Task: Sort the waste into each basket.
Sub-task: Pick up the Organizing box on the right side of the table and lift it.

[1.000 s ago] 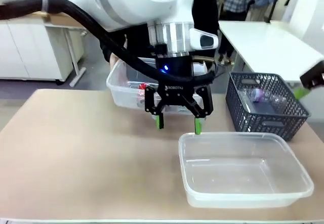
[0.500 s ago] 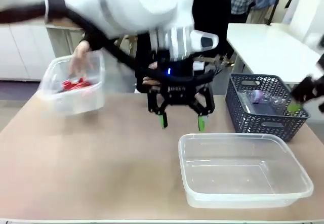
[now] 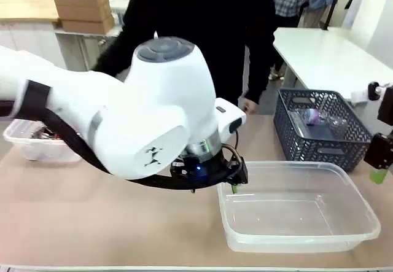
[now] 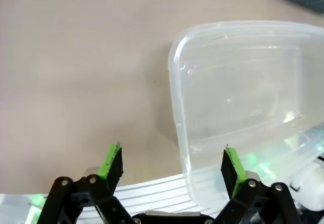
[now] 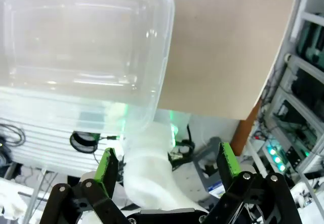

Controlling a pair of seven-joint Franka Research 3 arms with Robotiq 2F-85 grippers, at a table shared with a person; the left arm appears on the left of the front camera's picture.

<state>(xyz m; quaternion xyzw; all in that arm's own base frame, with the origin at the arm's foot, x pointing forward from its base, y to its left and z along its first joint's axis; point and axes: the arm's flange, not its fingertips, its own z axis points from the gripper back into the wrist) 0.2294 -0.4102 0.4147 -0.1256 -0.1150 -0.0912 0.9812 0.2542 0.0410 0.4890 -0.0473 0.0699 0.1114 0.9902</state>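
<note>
An empty clear basket [image 3: 344, 180] sits at the front right of the table. A second clear basket [image 3: 24, 151] stands at the far left with red cans [image 3: 44, 135] inside. My left gripper [image 3: 230, 187] hangs low at the empty basket's left rim, mostly hidden under its own white arm. In the left wrist view the left gripper [image 4: 172, 163] is open with nothing between its pads, above the basket's [image 4: 243, 97] corner. My right gripper [image 3: 377, 161] is at the right edge. It is open [image 5: 167, 164] and empty, beyond the table's edge near the basket [image 5: 86, 47].
A dark lattice basket [image 3: 307, 143] at the back right holds clear bottles [image 3: 334, 121] and a purple item. A person in black stands across the table, one hand [image 3: 249, 106] near its far edge. The left arm's large white body covers the table's middle.
The person carried the basket with red cans from the table's middle to its far left. My left arm lowered its gripper almost straight down at the empty basket. The right gripper dropped lower.
</note>
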